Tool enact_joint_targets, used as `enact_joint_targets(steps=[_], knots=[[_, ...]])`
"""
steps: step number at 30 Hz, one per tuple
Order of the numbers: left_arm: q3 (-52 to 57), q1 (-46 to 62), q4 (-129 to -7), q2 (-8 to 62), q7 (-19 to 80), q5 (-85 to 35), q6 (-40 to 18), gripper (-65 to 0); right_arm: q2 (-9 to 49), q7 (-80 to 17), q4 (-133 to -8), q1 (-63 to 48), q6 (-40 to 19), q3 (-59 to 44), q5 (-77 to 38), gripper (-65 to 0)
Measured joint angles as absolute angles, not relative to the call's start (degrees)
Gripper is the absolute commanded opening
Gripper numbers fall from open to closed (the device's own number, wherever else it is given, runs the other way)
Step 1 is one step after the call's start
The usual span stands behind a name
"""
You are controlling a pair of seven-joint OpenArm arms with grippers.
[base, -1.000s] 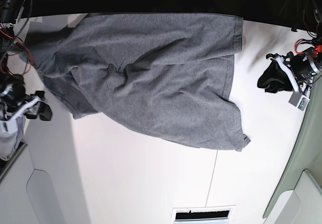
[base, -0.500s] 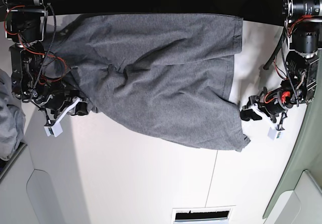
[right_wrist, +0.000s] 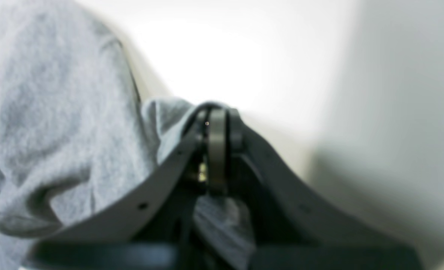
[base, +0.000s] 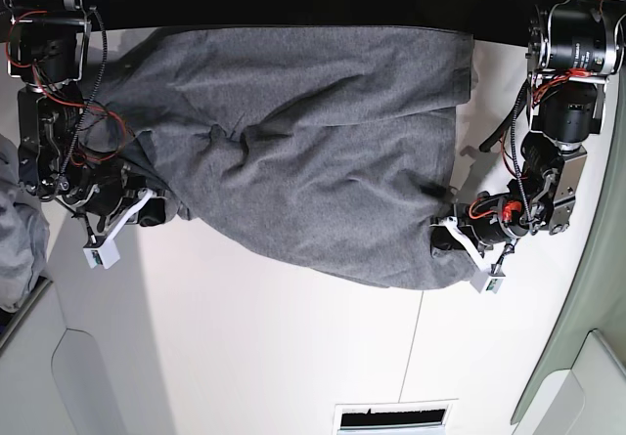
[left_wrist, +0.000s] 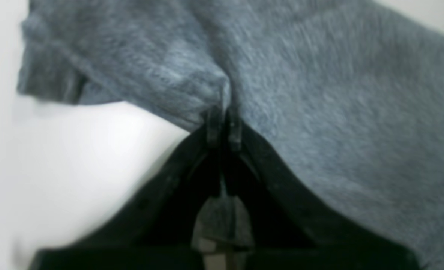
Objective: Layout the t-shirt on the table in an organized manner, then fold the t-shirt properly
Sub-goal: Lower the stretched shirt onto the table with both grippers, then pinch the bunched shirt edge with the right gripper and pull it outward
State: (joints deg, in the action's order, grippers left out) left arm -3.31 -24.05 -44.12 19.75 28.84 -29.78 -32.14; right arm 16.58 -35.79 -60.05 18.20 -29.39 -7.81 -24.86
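The heather-grey t-shirt lies spread and wrinkled across the far half of the white table. In the base view my left gripper is at the shirt's lower right corner. The left wrist view shows the left gripper shut on a pinch of the t-shirt. My right gripper is at the shirt's left edge. In the right wrist view the right gripper is shut on a small fold of the t-shirt, just above the table.
A paler grey cloth bundle sits at the base view's left edge. A thin dark seam runs down the table toward a white slotted panel. A pale green-grey surface borders the table on the right.
Both arms came in from the sides to the shirt's edges. Each gripper went from open to shut on fabric, and the lower right corner is now bunched under the left gripper.
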Motion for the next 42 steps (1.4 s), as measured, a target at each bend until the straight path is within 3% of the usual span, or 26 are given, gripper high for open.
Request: enact_joint_targets(steps=[4, 15, 24, 26, 28, 30, 38, 42], knots=[[-3.4, -25.3, -50.5, 24.4, 31.6, -37.1, -36.5, -65.0, 19.3, -36.1, -66.0, 20.0, -29.4, -8.7, -24.9, -65.0], [-3.4, -25.0, -69.3, 33.6, 44.1, -48.3, -36.9, -65.0, 23.0, -45.3, -80.6, 20.2, -29.8, -9.2, -30.8, -65.0], [-3.6, -10.2, -69.7, 33.1, 48.2, -50.2, -39.4, -65.0, 22.5, -45.7, -82.9, 2.0, -31.6, -9.3, -34.4, -65.0], [-3.6, -8.0, -69.6, 33.2, 46.6, -50.3, -39.3, -64.9, 21.9, -45.2, -82.9, -0.4, -31.5, -9.3, -34.4, -48.7], [-3.6, -6.6, -69.6, 33.2, 45.0, -50.5, -39.3, -56.8, 21.7, -43.8, -83.0, -2.5, -31.7, -9.3, -34.9, -36.9], [-3.6, -6.2, -69.6, 33.2, 45.0, -50.4, -39.3, -52.3, 21.7, -42.6, -82.9, -3.6, -31.7, -9.4, -34.5, -35.4], [1.2, -6.7, -70.9, 33.3, 44.6, -52.3, -39.3, -52.1, 17.9, -39.0, -88.2, 2.2, -31.7, -18.5, -36.2, -35.4], [2.1, -6.9, -72.1, 33.3, 44.6, -53.4, -39.3, -52.1, 15.3, -34.8, -85.7, 7.4, -29.2, -19.2, -29.5, -35.4]])
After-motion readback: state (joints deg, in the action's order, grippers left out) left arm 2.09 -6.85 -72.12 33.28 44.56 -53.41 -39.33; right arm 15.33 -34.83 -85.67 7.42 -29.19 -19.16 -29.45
